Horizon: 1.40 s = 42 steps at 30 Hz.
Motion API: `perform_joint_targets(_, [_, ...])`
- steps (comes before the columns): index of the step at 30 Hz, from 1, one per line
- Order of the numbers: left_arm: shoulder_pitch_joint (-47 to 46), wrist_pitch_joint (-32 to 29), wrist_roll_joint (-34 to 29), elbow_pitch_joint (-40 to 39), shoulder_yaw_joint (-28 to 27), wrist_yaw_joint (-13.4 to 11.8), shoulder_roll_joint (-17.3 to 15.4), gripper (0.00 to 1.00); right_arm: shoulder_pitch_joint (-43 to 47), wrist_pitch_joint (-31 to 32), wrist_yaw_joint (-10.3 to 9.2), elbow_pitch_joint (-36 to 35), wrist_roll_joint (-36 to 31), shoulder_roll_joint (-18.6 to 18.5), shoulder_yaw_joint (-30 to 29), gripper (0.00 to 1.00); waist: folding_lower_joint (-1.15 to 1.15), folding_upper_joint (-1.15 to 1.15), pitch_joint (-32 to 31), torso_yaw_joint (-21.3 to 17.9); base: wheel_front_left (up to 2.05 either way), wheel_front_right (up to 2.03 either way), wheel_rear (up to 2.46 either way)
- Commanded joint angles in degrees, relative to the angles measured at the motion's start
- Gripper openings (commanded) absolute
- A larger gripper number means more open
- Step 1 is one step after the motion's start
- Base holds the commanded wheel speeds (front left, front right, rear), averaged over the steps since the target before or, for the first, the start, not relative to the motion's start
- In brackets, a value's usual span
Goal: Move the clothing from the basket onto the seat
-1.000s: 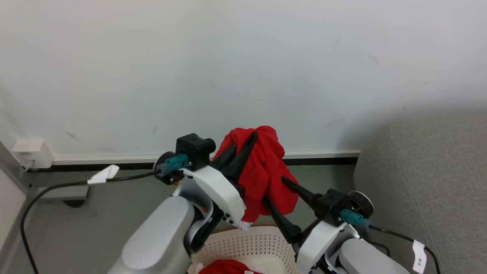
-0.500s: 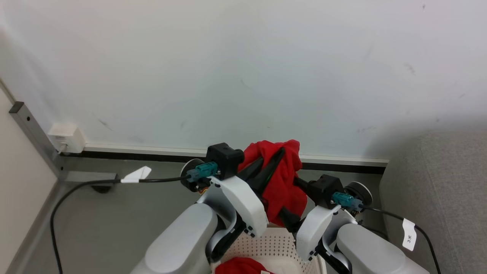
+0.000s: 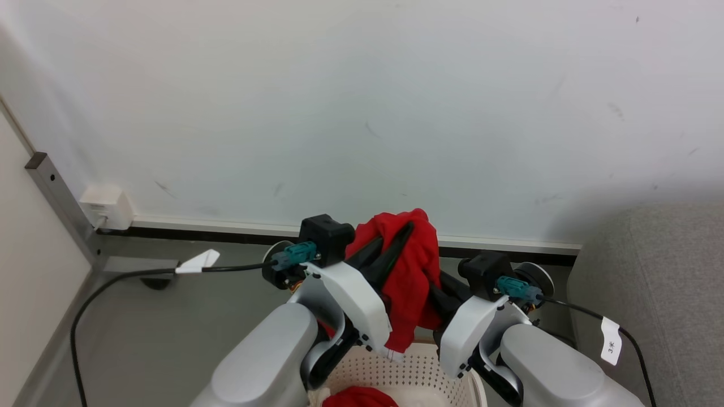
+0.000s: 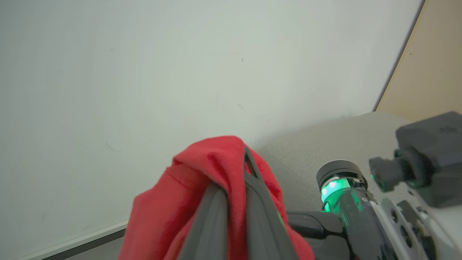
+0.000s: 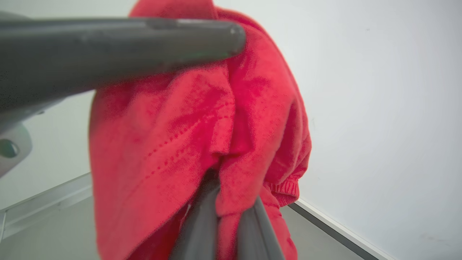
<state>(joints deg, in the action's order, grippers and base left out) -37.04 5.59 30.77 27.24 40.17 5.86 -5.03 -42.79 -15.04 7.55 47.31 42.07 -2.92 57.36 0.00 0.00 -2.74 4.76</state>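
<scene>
Hanging in the air above the basket [image 3: 407,370]: one red garment [image 3: 410,277], bunched and soft, with a small white label at its lowest hem. That hem sits just over the basket's far rim. The garment is clear of the sofa [image 3: 667,294].

Left gripper [image 3: 408,232]: two dark fingers pressed together on the garment's top fold, cloth draped over and between them. The fingers slant up and toward the right arm.

Right gripper [image 5: 225,207]: fingers drawn close, pinching a lower fold of the same garment from the sofa side. The tips are buried in the cloth.

Second red garment [image 3: 359,397]: lying inside the basket toward its near side, partly cut off at the head view's bottom edge.

Basket: cream, perforated wall, standing on the floor [image 3: 169,339] between the two pale forearms.

Sofa: light grey fabric, rounded edge, at the floor's right edge, near the basket.

Wall [image 3: 362,113]: pale and lightly scuffed, with a white skirting board [image 3: 226,227] along the floor's far edge.

Black cable [image 3: 113,282]: carries a white paper tag and runs from the left wrist across the floor's left part.

Socket box [image 3: 106,206]: white, low on the wall at the floor's far left corner.
</scene>
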Motion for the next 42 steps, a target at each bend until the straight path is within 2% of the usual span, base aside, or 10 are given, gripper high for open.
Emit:
perform_joint_targets(1, [-0.2, 0.5, 0.9, 0.4, -0.4, -0.3, -0.7, 0.00, 0.2, -0.2, -0.12, -0.5, -0.7, 0.0, -1.0, 0.00, 0.00, 0.00, -0.1, -0.4, 0.00, 0.00, 0.00])
perform_joint_targets(10, [0.7, 1.1, 1.0, 1.2, -0.7, -1.1, -1.7, 0.00, 4.2, -0.2, -0.12, -4.9, -2.6, -1.8, -8.3, 0.00, 0.00, 0.00, -0.1, -2.1, 0.00, 0.00, 0.00])
perform_joint_targets(11, [0.9, 1.1, 1.1, 1.1, -0.6, -1.2, -1.7, 0.25, 4.6, -0.2, -0.12, -5.4, -2.8, -2.1, -8.9, 0.00, 0.00, 0.00, -0.1, -2.4, 0.00, 0.00, 0.00])
perform_joint_targets(12, [1.0, 1.1, 1.2, 1.0, -0.5, -1.1, -1.7, 0.81, 4.9, -0.2, -0.12, -5.8, -3.0, -2.3, -9.4, 0.00, 0.00, 0.00, -0.1, -2.7, 0.00, 0.00, 0.00])
perform_joint_targets(13, [1.1, 1.2, 1.2, 0.7, -0.5, -1.1, -1.6, 1.00, 5.3, -0.2, -0.12, -6.3, -3.2, -2.5, -10.1, 0.00, 0.00, 0.00, -0.1, -2.9, 0.00, 0.00, 0.00])
perform_joint_targets(25, [2.8, 1.2, 1.5, -2.2, 0.7, -1.2, -2.4, 1.00, 7.7, -0.2, -0.12, -9.4, -6.2, -6.9, -18.7, 0.00, 0.00, 0.00, 0.0, -8.7, 0.00, 0.00, 0.00])
perform_joint_targets(42, [3.1, 6.8, -2.1, -0.7, 2.5, -1.8, -4.7, 1.00, 15.1, -0.2, -0.12, -22.1, -11.6, -13.4, -30.8, 0.00, 0.00, 0.00, 2.8, -26.6, 0.00, 0.00, 0.00])
